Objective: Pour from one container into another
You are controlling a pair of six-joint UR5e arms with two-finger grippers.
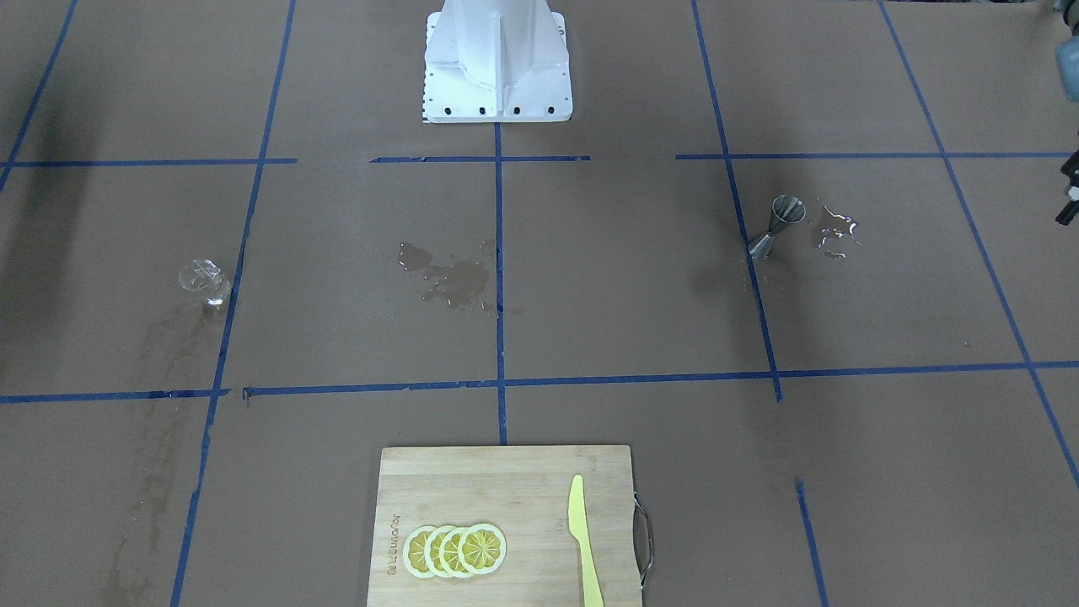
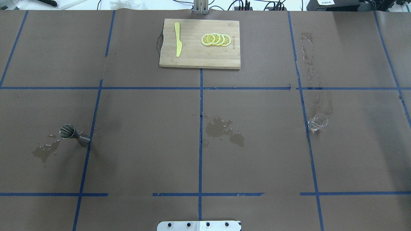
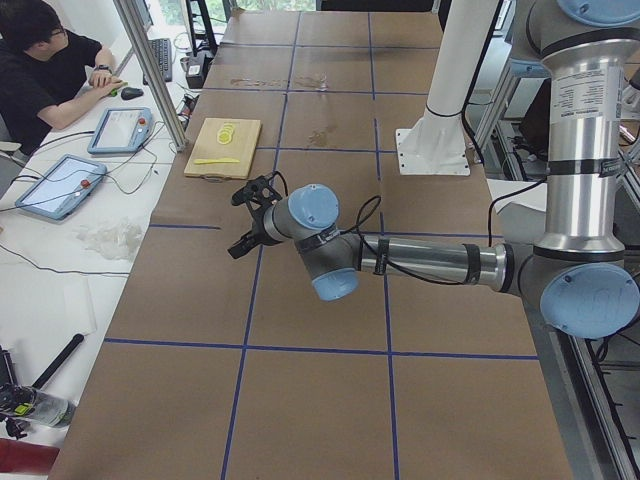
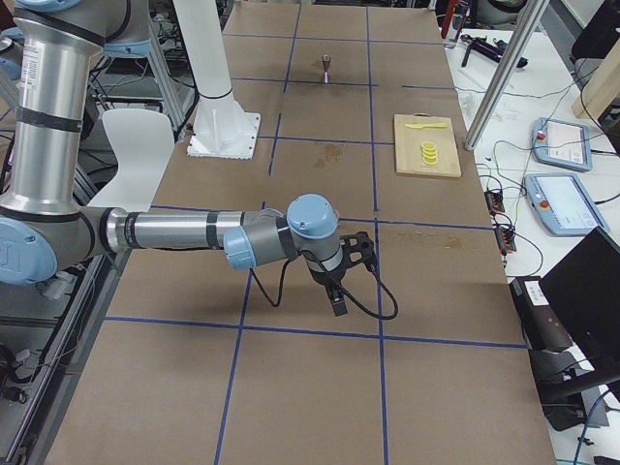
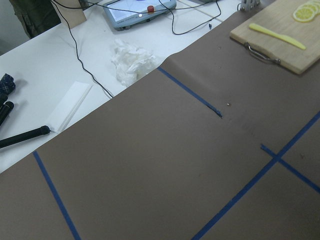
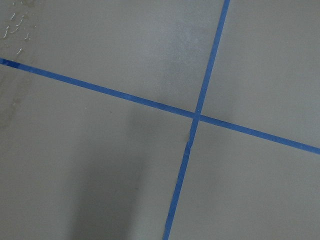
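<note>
The clear glass cup [image 1: 204, 282] stands alone on the brown table on my right side; the overhead view shows this glass cup [image 2: 318, 123] beside a blue tape line. Far across on my left side the steel jigger [image 1: 777, 226] stands upright, and it also shows in the overhead view, the jigger [image 2: 74, 135], and small at the far end, the jigger [image 4: 327, 68]. My left gripper [image 3: 243, 217] hovers over the table's left end, well away from the jigger. My right gripper [image 4: 351, 276] hangs over the right end. Both are open.
A wooden cutting board [image 2: 199, 57] holds lemon slices [image 2: 215, 39] and a yellow knife [image 2: 178, 43] at the far middle edge. Wet patches lie mid-table [image 2: 223, 130], beside the jigger [image 2: 45, 150] and beyond the cup. The robot base [image 1: 497, 63] is white. An operator [image 3: 45, 70] sits nearby.
</note>
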